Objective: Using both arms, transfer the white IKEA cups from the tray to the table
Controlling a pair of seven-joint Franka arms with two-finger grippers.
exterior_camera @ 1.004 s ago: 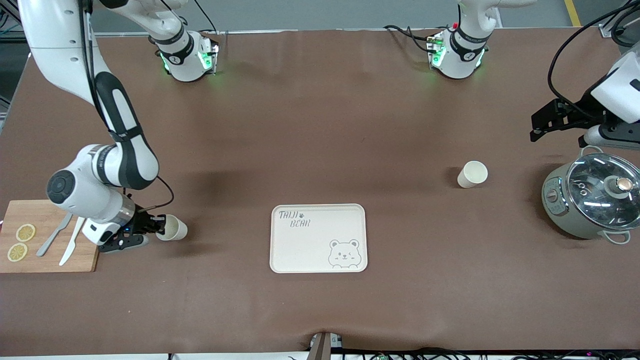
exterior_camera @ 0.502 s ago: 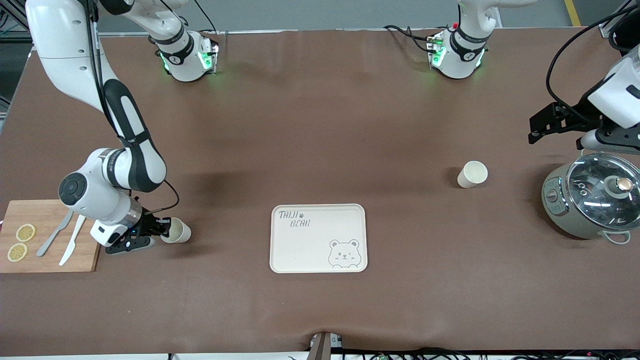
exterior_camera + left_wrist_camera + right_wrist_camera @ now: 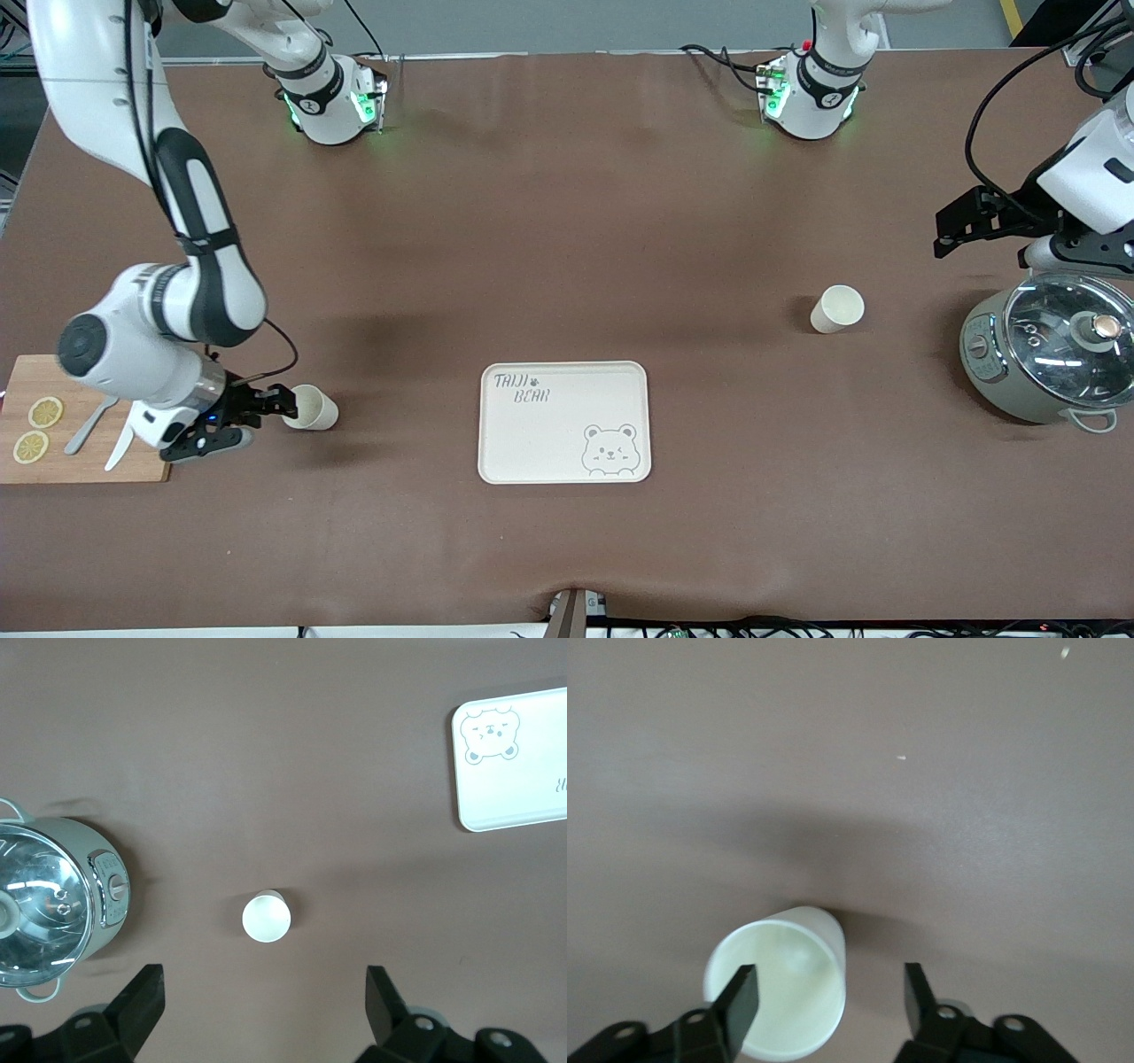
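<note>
One white cup (image 3: 312, 408) stands upright on the brown table between the cutting board and the bear tray (image 3: 549, 443). My right gripper (image 3: 264, 416) is low beside it and open. In the right wrist view one finger (image 3: 741, 999) is over this cup's (image 3: 784, 988) mouth and the other finger is outside its wall, neither pressing it. The second white cup (image 3: 836, 308) stands toward the left arm's end of the table. My left gripper (image 3: 952, 232) hangs open above the table near the pot, with that cup (image 3: 266, 918) ahead of its fingers (image 3: 142, 997).
A grey-green pot with a glass lid (image 3: 1050, 350) stands at the left arm's end of the table. A wooden cutting board (image 3: 80, 456) with lemon slices, two knives lies at the right arm's end, under the right wrist.
My right gripper has gone from shut on the cup's rim to open and drawn back a little toward the cutting board; the cup stays standing. The left gripper drifted slightly.
</note>
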